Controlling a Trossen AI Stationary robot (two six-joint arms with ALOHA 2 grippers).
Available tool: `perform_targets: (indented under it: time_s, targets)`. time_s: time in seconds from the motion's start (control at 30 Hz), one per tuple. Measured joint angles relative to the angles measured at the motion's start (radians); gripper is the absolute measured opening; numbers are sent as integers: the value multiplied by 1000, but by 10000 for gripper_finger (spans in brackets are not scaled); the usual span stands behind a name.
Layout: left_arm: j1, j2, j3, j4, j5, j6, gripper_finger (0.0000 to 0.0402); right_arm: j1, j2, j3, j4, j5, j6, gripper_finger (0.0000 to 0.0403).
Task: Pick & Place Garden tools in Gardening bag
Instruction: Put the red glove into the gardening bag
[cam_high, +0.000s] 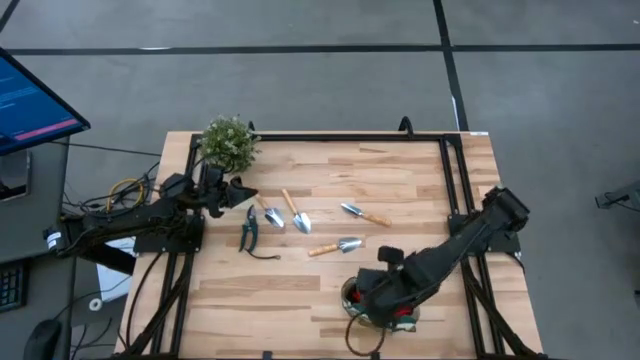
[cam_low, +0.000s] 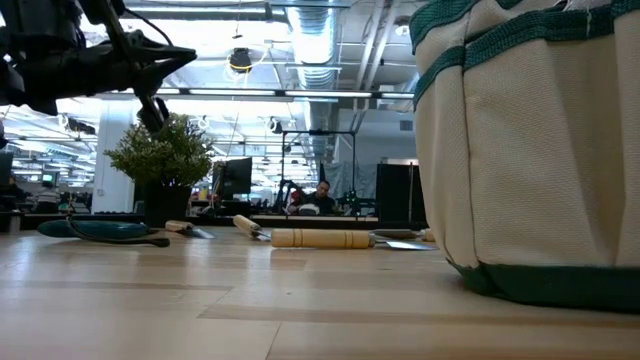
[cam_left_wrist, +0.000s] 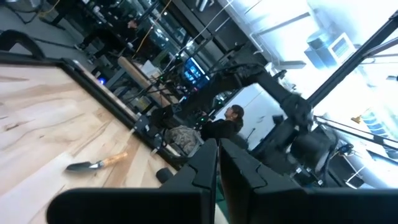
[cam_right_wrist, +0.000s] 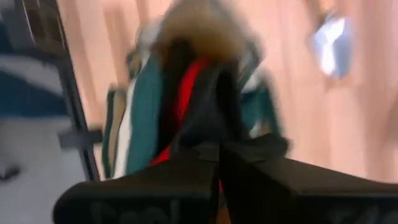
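The gardening bag (cam_high: 352, 296), beige with green trim, stands near the table's front edge and fills the right of the low view (cam_low: 530, 150). Red gloves (cam_high: 404, 320) lie inside it. My right gripper (cam_high: 377, 298) hangs shut over its opening, pointing down, with red and green showing past its fingers (cam_right_wrist: 208, 74). Pruning shears (cam_high: 248, 231) and several wooden-handled trowels lie flat at mid-table. My left gripper (cam_high: 243, 190) is raised beside the potted plant, shut and empty (cam_left_wrist: 217, 149). My right gripper points down into the bag's mouth with its fingers shut. I cannot tell whether its fingertips touch the red gloves (cam_right_wrist: 186, 87) or the bag's rim; the fingers themselves hide that spot.
A bushy potted plant (cam_high: 228, 143) stands at the table's far left corner, right beside my left arm. Black frame rails (cam_high: 452, 180) run along the table's edges. Bare wood lies between the tools and the bag and at the near left.
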Motion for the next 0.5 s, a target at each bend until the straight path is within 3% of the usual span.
perform_targets:
  time_s: [0.27, 0.5]
  targets:
    - [0, 0, 0, 11, 0, 0, 17, 11, 167, 0, -1, -109, -25, 0]
    - [0, 0, 0, 28, -1, -4, 17, 4, 235, -3, 82, -105, -86, 0]
